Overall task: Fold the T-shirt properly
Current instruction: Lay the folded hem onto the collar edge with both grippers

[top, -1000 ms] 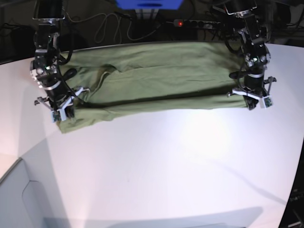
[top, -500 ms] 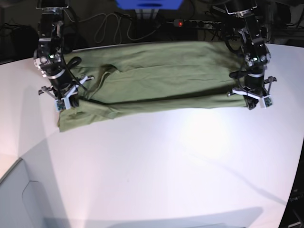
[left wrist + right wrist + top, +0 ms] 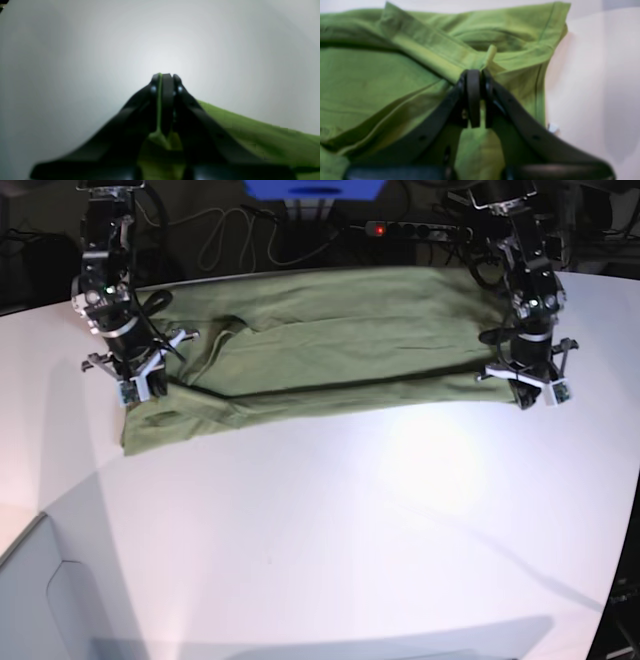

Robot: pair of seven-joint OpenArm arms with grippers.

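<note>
The olive-green T-shirt [image 3: 330, 340] lies spread sideways across the far half of the white table [image 3: 350, 530], its front edge doubled over in a long fold. My left gripper [image 3: 525, 383], on the base view's right, is shut on the shirt's right end; in the left wrist view a thin green edge of the T-shirt [image 3: 250, 135] runs between the closed left gripper [image 3: 162, 76]. My right gripper [image 3: 138, 383] is shut on the shirt's left end. In the right wrist view the right gripper [image 3: 473, 75] pinches a raised ridge of the T-shirt [image 3: 382, 82].
A power strip [image 3: 400, 228] with a red light, loose cables [image 3: 215, 235] and a blue object [image 3: 315, 188] lie behind the table's far edge. The table's front left corner drops off near a grey surface [image 3: 40, 600].
My right gripper has moved toward the back of the table, carrying the shirt's left end with it. The left gripper has barely shifted and keeps its hold.
</note>
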